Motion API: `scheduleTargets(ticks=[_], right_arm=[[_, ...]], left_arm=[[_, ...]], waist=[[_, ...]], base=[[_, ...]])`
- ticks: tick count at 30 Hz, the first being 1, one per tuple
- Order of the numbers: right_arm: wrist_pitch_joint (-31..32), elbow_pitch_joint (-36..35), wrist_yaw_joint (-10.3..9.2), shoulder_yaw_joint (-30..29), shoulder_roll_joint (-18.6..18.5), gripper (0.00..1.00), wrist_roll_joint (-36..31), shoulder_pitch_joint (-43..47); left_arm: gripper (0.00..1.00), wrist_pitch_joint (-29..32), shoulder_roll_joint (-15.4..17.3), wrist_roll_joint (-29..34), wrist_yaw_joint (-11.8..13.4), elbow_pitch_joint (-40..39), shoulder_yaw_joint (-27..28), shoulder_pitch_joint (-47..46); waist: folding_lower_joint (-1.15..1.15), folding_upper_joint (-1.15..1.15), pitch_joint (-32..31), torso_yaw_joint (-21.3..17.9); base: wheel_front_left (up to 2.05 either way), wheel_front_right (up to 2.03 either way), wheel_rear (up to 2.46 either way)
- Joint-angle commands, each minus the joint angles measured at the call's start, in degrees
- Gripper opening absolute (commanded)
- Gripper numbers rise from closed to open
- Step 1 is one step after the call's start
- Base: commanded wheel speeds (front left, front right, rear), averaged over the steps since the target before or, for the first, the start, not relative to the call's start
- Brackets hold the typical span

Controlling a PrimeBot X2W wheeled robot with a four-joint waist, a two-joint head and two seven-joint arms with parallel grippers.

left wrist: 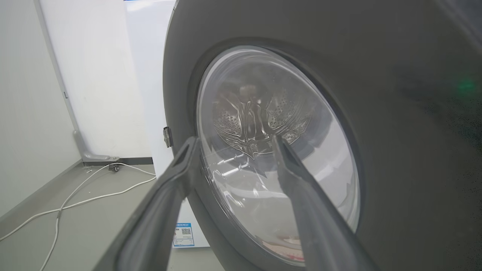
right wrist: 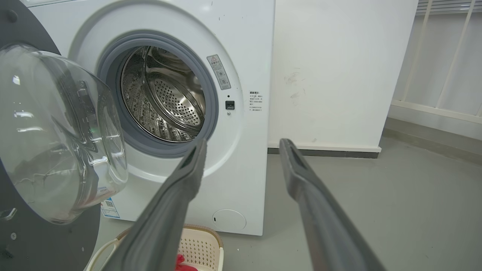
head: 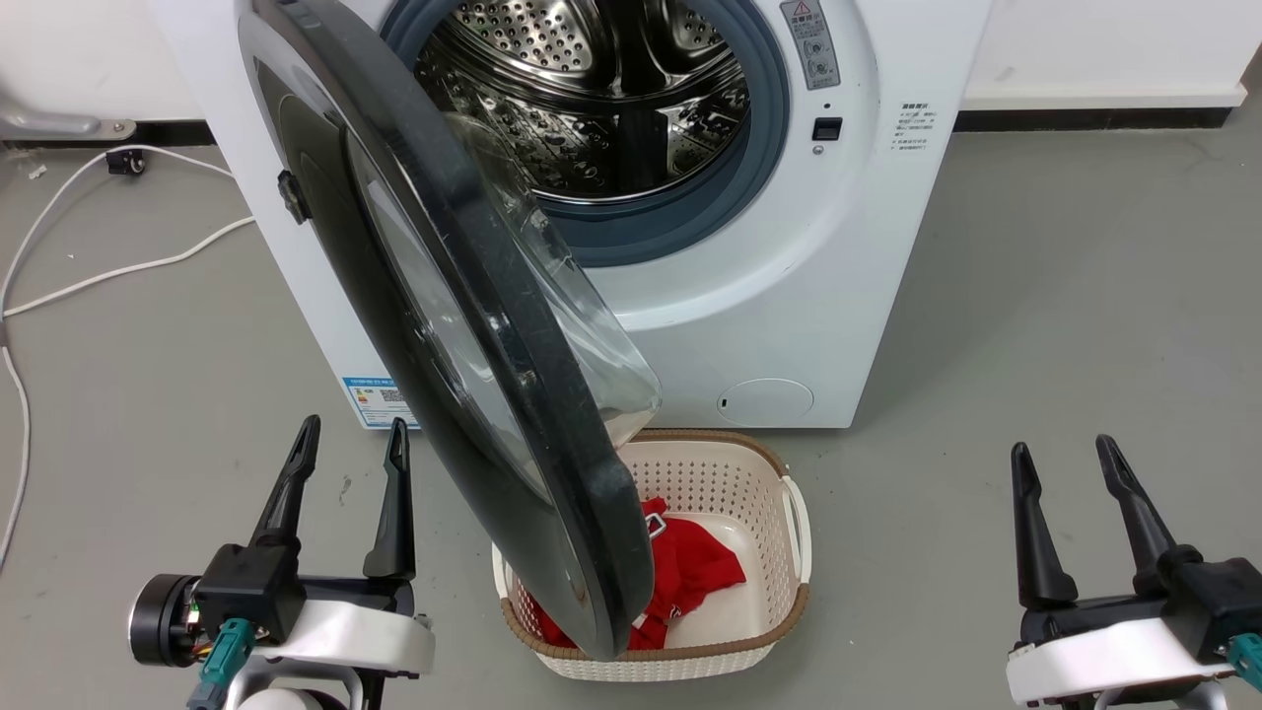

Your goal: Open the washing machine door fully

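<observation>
L tool (head: 354, 424) & R tool (head: 1062, 444) wide, empty; washing machine door (head: 488, 296) ajar, edge-on to robot, glass bulge (head: 592, 335) rightward.

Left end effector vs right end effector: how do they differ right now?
1. Left end effector sits close beside the outer face of the washing machine door; right end effector stands well clear of it, over floor.
2. Left end effector faces the door's glass window; right end effector faces the machine's right edge.
Shared: both open, empty.

Grey floor (head: 1085, 296), white wall (right wrist: 331, 75), white cable (head: 148, 264) lying loose
</observation>
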Motion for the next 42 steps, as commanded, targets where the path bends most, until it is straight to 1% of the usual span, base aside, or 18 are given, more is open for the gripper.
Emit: scheduleTargets(ticks=[1,9,10,11,16,20,25,29,33,36,39,40,42], right_arm=[[-0.07,0.26,-0.04,0.04,0.08,1.00,0.20,-0.93],[-0.07,0.38,-0.04,0.08,0.08,1.00,0.55,-1.34],[-0.07,0.43,-0.04,0.04,0.08,1.00,0.63,-1.36],[-0.07,0.41,-0.04,0.04,0.08,1.00,0.69,-1.38],[-0.07,0.63,-0.04,-0.04,0.08,1.00,1.41,-1.58],[-0.07,0.83,-0.04,-0.16,0.08,1.00,1.79,-1.81],[-0.07,1.18,-0.04,-0.42,0.09,1.00,2.01,-2.11],[-0.07,1.52,-0.04,-0.39,0.09,1.00,2.22,-2.21],[-0.07,1.82,-0.04,-0.23,0.08,1.00,2.66,-2.39],[-0.07,2.11,-0.04,-0.05,0.08,1.00,2.95,-2.55],[-0.07,2.59,-0.04,0.25,0.08,1.00,3.21,-2.54],[-0.07,2.59,-0.04,0.25,0.08,1.00,3.21,-2.54],[-0.07,2.83,-0.04,0.36,0.09,1.00,3.38,-2.50]], left_arm=[[1.00,-0.13,-0.03,0.32,-0.11,-0.11,0.07,-0.33],[1.00,-0.13,-0.03,0.47,-0.21,-0.56,-0.06,-0.46],[0.58,-0.13,-0.03,0.43,-0.25,-0.65,-0.07,-0.45],[0.00,-0.13,-0.03,0.17,-0.35,-1.00,-0.23,-0.55],[0.00,-0.13,-0.03,-0.53,-0.56,-2.13,-0.31,-0.76],[0.00,-0.13,-0.03,-1.13,-0.64,-6.47,0.52,-1.83],[0.00,-0.12,-0.03,-0.46,-0.40,-16.87,0.90,-3.92],[0.00,-0.11,-0.04,0.64,-0.47,-26.00,-0.43,-5.92],[0.00,-0.11,0.16,1.83,-0.75,-33.06,-4.06,-7.74],[0.00,-0.09,1.00,1.87,-1.02,-36.10,-8.95,-8.16],[0.00,-0.08,1.99,1.25,-1.08,-35.64,-14.86,-6.54],[0.00,-0.08,1.99,1.25,-1.08,-35.64,-14.86,-6.54],[0.00,-0.08,3.12,0.51,-1.12,-33.89,-18.85,-5.24]], waist=[[0.00,0.00,0.03,-0.02],[0.00,0.00,0.17,0.06],[0.00,0.00,0.15,0.07],[0.00,0.00,0.19,0.06],[0.00,0.00,0.38,0.10],[0.00,0.00,0.61,0.22],[0.00,0.00,0.68,0.52],[0.00,0.00,0.68,0.67],[0.00,0.00,0.73,0.57],[0.00,0.00,0.80,0.32],[0.00,0.00,0.65,-0.05],[0.00,0.00,0.65,-0.05],[0.00,0.00,0.55,-0.24]], base=[[0.00,0.00,0.00],[0.00,0.00,0.00],[0.00,0.00,0.00],[0.00,0.00,0.00],[0.00,0.00,0.00],[0.00,0.00,0.00],[0.00,0.00,0.00],[0.00,0.00,0.00],[0.00,0.00,0.00],[0.00,0.00,0.00],[0.00,0.00,0.00],[0.00,0.00,0.00],[0.00,0.00,0.00]])
